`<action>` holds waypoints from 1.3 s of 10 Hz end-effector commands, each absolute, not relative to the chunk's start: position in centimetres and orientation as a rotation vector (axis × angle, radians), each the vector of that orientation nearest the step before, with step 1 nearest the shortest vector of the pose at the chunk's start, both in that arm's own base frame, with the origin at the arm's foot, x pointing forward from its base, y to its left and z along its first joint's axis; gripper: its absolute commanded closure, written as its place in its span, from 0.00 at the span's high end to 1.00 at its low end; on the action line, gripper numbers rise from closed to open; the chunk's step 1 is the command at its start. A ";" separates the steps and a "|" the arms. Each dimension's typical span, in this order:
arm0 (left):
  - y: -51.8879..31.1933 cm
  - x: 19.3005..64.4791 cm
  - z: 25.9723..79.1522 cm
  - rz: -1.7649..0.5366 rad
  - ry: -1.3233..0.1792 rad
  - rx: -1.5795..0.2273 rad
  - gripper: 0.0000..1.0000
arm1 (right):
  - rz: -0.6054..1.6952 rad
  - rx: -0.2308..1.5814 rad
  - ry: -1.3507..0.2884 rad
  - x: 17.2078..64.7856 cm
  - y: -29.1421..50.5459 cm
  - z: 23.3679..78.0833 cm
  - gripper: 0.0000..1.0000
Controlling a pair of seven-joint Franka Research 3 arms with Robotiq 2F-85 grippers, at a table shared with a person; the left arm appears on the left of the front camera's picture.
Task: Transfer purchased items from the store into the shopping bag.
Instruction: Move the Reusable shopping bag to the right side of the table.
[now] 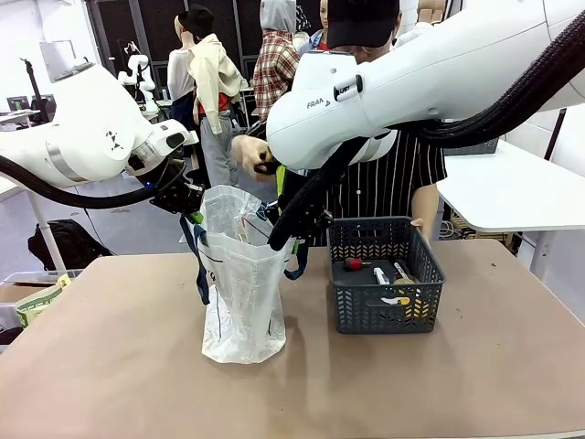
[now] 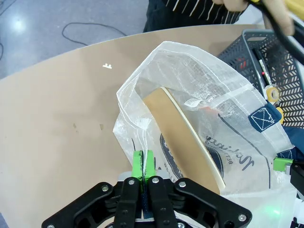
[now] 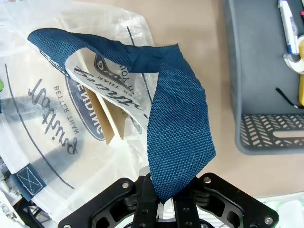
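The shopping bag [image 1: 239, 293] stands upright left of mid-table, its mouth held apart by both grippers. My left gripper [image 1: 194, 216] is shut on the bag's left rim; in the left wrist view its green pads [image 2: 138, 164] pinch the translucent edge. My right gripper [image 3: 164, 202] is shut on a navy strap handle [image 3: 178, 137] at the bag's right side [image 1: 292, 240]. A flat tan item [image 2: 185, 137] leans inside the bag. The store [image 1: 384, 274], a dark grey basket, sits right of the bag and holds purchased items, one of them red [image 1: 352, 263]. A person's hand [image 1: 247, 154] holds a dark item above the bag.
The person stands behind the far edge of the tan table [image 1: 457, 384]. A white table [image 1: 512, 187] stands at the back right. A box with packaging [image 1: 37, 297] sits off the table's left edge. Bare tabletop lies in front of bag and basket.
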State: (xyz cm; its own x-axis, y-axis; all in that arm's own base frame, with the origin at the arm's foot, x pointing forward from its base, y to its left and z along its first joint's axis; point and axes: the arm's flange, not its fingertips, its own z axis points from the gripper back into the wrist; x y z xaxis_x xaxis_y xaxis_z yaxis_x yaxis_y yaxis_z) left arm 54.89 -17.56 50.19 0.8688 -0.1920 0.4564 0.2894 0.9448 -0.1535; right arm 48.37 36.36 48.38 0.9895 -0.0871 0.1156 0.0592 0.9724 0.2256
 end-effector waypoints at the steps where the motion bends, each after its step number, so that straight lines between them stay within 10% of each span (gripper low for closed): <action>1: -17.5 54.8 50.2 -0.254 -0.454 -0.214 0.00 | -0.075 0.222 -0.126 48.3 36.3 48.4 0.00; 13: -17.5 54.8 50.2 -0.254 -0.454 -0.214 0.00 | -0.075 0.222 -0.126 48.3 36.3 48.4 0.00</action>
